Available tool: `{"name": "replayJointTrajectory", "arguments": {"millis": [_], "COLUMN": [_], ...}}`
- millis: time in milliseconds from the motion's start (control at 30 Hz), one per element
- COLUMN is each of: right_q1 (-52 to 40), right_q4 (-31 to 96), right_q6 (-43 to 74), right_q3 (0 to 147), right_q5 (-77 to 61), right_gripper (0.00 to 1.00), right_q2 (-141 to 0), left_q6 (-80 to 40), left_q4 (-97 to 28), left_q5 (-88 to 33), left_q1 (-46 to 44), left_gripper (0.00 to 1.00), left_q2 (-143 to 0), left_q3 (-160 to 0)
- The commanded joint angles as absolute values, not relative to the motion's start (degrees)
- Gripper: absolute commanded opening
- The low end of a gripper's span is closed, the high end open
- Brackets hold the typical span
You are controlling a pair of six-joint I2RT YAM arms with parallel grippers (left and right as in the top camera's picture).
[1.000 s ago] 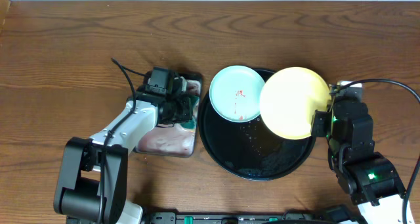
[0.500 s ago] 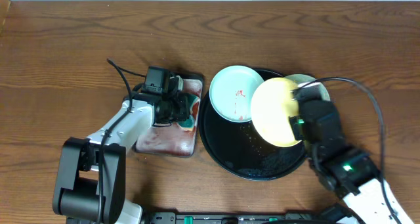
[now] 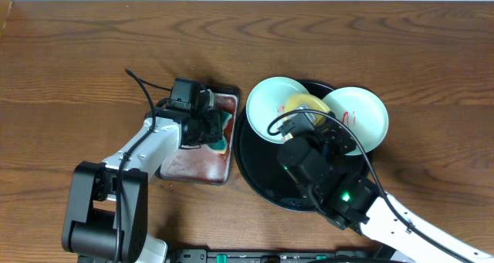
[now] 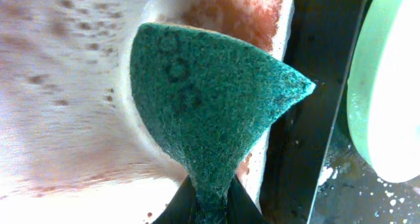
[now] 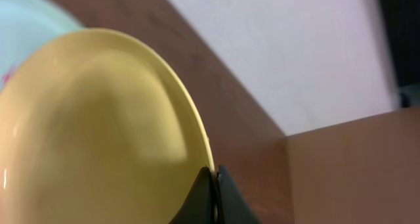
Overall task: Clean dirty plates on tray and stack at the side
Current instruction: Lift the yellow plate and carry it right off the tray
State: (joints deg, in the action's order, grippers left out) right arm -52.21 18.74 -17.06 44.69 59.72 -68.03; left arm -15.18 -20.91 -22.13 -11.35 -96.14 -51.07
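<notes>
Right wrist cam: yellow plate (image 5: 98, 132) fills the left half of the shot, tilted and blurry. Right gripper (image 5: 214, 183) is pinched on its rim at the plate's lower right edge, jaws closed with the rim between them. Mint plate (image 5: 26, 14) peeks out behind the yellow plate's upper left, red smear (image 5: 8, 75) on it. Wooden table (image 5: 243, 112) and white wall (image 5: 295, 46) sit beyond the yellow plate's right.

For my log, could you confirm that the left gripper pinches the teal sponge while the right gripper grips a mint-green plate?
No: the right gripper grips the pale yellow plate, per the right wrist view; the sponge part holds.
</notes>
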Motion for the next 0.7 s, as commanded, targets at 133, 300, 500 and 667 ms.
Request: {"name": "replayJointTrajectory", "arguments": {"millis": [133,300,500,667], "right_q1": [-54.1,-54.7,-52.4,-42.5], "right_q4": [13.6,12.7,12.5,12.7], "right_q6": [-21.4,-21.0,-18.9,-5.6], "right_q3": [45.8,45.8,45.8,45.8], "right_q5": [64.4,67.1,68.1,67.5], "right_gripper": [0.01,0.01,0.01,0.01], "right_q2": [-67.8,-67.8,-67.8,-67.8], "left_q6": [-15.3,-15.3,-15.3,-15.3], "left_q4": [-21.4,-21.5,-21.7,-22.0], "left_q5": [-21.2,-21.2,-21.2,-21.2], "left_q1": [-11.2,-11.2,-11.2,-11.2], "left_gripper": [0.07,0.07,0.07,0.08], "left_q2": [-96.6,-96.6,-96.6,-96.6], "left_q3": [-50.5,-50.5,-50.5,-50.5]}}
